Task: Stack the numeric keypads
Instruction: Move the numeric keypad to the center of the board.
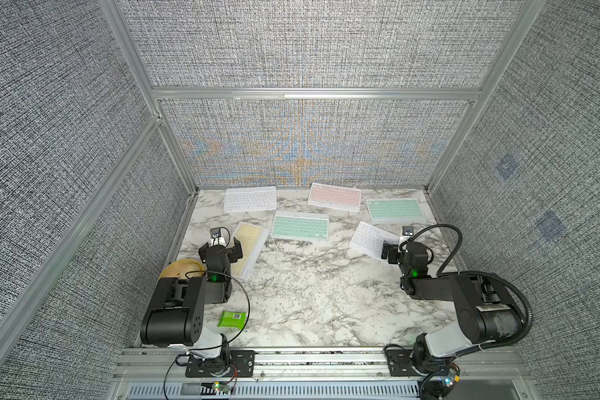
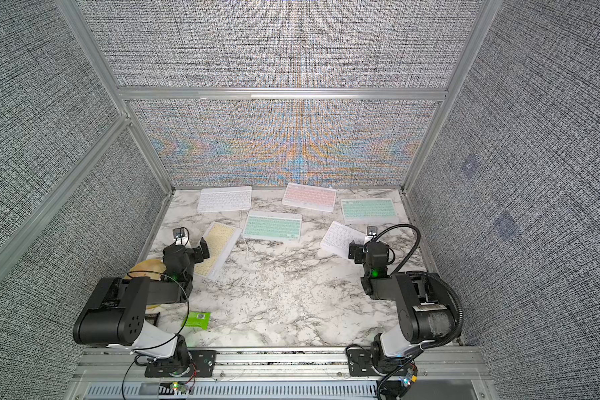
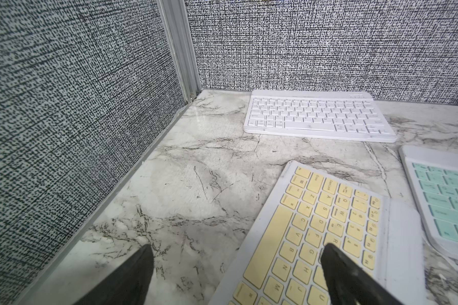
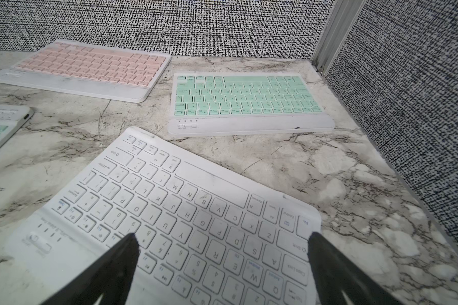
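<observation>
**Layout of the numeric keypads.** Six numeric keypads lie flat and apart on the marble-patterned surface [image 1: 309, 304]; none is stacked.

**Far row.**
- The far white keypad [image 1: 250, 199] lies at far left, its far edge just beside the back panel [image 1: 291, 145].
- The pink keypad [image 1: 334, 196] lies at far centre.
- The far mint keypad [image 1: 392, 210] lies at far right, its right edge near the side panel.

**Middle band.**
- The centre mint keypad [image 1: 300, 225] lies midway.
- The yellow keypad [image 1: 253, 242] lies to its left, turned so that a short edge points far.
- The near white keypad [image 1: 368, 237] lies to the right, skewed.

**Open room.** Narrow strips of bare marble part the neighbouring edges; the broad open stretch lies near and central, between the two arms.

**End effectors.**
- The left end effector [image 3: 237, 250] is spread wide and holds nothing; it sits astride the yellow keypad's left long edge, one finger [image 3: 339, 269] over the keys and the other over bare marble; contact cannot be told.
- The right end effector [image 4: 224, 237] is likewise spread and empty; it hangs over the near part of the near white keypad, with one finger at that keypad's corner.

**Other items and room.**
- A green packet [image 1: 232, 317] lies near left, beside the left arm.
- A round yellow basket [image 1: 182, 268] sits at the left edge, partly hidden by that arm.
- Woven grey panels in aluminium framing close the left, far and right sides; a slotted metal rail [image 1: 326, 360] bounds the near edge.
</observation>
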### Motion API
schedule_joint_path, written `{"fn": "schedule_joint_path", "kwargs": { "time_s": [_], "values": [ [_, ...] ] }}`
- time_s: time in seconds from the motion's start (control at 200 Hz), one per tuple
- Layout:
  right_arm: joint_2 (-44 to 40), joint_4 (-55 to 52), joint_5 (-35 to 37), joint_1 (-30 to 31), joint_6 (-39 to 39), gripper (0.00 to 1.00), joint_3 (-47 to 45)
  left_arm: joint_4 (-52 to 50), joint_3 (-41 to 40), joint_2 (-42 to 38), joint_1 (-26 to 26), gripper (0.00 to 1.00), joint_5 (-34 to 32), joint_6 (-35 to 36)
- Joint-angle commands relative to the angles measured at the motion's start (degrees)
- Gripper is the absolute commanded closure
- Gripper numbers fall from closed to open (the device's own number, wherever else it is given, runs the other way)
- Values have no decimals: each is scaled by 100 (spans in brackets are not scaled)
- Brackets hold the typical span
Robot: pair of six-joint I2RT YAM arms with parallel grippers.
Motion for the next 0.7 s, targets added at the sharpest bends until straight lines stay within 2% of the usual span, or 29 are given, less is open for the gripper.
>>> {"fn": "schedule_joint_path", "kwargs": {
  "time_s": [0.0, 0.43, 0.485, 0.585, 0.695],
  "values": [
    [-14, 183, 20, 7, 12, 1, -10, 161, 8, -7, 7, 1, -1, 27],
    [-36, 240, -26, 10, -8, 1, -7, 164, -9, -26, 2, 1, -1, 18],
    [-295, -451, -261, 25, -113, 1, 259, 251, -33, -51, 0, 1, -19, 87],
    [-821, -2358, -611, 66, -302, 1, 1082, -376, 24, -618, 0, 1, -15, 71],
    [-1304, -3046, -535, 291, -86, 1, 1381, -1439, 185, -1661, -9, 1, 282, 211]
  ]
}}
